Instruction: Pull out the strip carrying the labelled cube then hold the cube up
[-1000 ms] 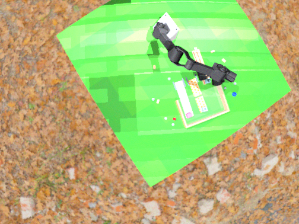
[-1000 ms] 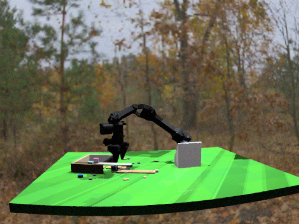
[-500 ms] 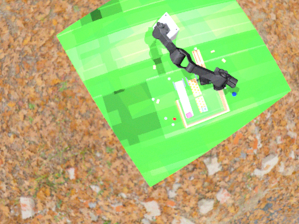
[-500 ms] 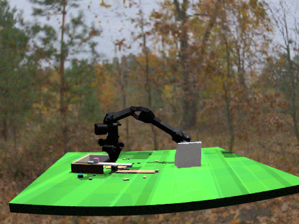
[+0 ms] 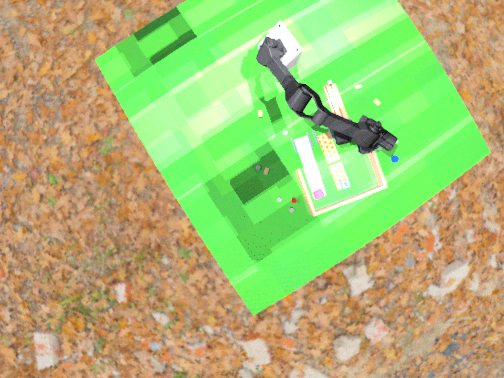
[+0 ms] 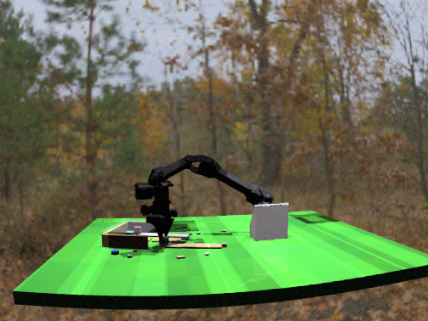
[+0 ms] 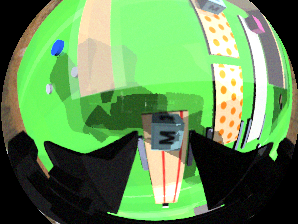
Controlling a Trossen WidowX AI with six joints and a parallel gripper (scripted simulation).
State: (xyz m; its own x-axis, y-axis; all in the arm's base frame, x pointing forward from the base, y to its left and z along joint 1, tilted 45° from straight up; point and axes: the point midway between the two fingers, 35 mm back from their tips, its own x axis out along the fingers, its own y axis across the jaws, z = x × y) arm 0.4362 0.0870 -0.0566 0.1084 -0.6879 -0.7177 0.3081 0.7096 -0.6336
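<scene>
The red-striped strip (image 7: 170,172) (image 5: 335,97) (image 6: 199,245) looks unbroken and lies outside the tray's open side. A grey-blue cube marked M (image 7: 172,134) sits on its tray-side end. My gripper (image 7: 165,136) (image 6: 163,244) is partly open and low, one finger on each side of that cube, with gaps beside it in the wrist view. The orange-dotted strip shows as two pieces, one (image 7: 227,102) (image 5: 327,147) nearer and one (image 7: 218,35) (image 5: 339,174) farther, with a gap between. A second lettered cube (image 7: 212,6) (image 5: 345,184) sits on its far end.
A white strip (image 5: 311,167) (image 7: 257,90) bears a pink cube (image 5: 319,194) (image 7: 257,24). The low-walled tray (image 5: 379,170) (image 6: 127,242) surrounds the strips' far ends. Short guide rails (image 7: 143,154) flank the striped strip. A blue disc (image 5: 394,159) (image 6: 115,252) (image 7: 57,47) lies outside the tray.
</scene>
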